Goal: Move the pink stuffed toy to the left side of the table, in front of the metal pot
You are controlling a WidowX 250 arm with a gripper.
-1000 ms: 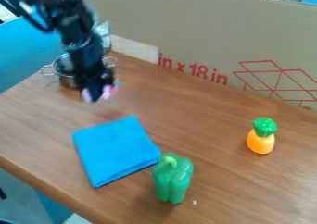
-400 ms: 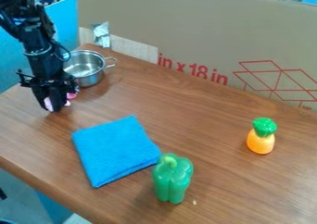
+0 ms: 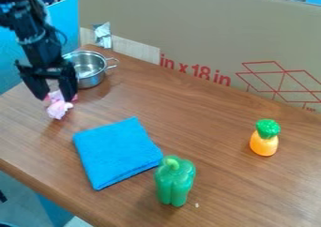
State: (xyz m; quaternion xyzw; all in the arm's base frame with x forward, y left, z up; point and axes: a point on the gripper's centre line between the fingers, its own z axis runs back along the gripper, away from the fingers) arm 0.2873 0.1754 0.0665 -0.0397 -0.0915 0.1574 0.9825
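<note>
My jaws are wide apart above a crumpled pink thing [image 3: 58, 109].
It seems to sit on the brown table [image 3: 207, 123], just under my gripper [image 3: 56, 98], near the shiny pot [image 3: 93, 79] and the blue cloth [image 3: 116, 151]. It looks light, soft and squishy, not slippery. I guess it would squash, not break, so a gentle pinch on its puffy middle should do.

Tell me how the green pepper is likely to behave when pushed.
The green pepper would probably tip if pushed near its top, since it stands upright and is taller than it is wide. Once down, its lobed sides may make it roll unevenly. Its shiny surface suggests it could be somewhat slippery.
</note>
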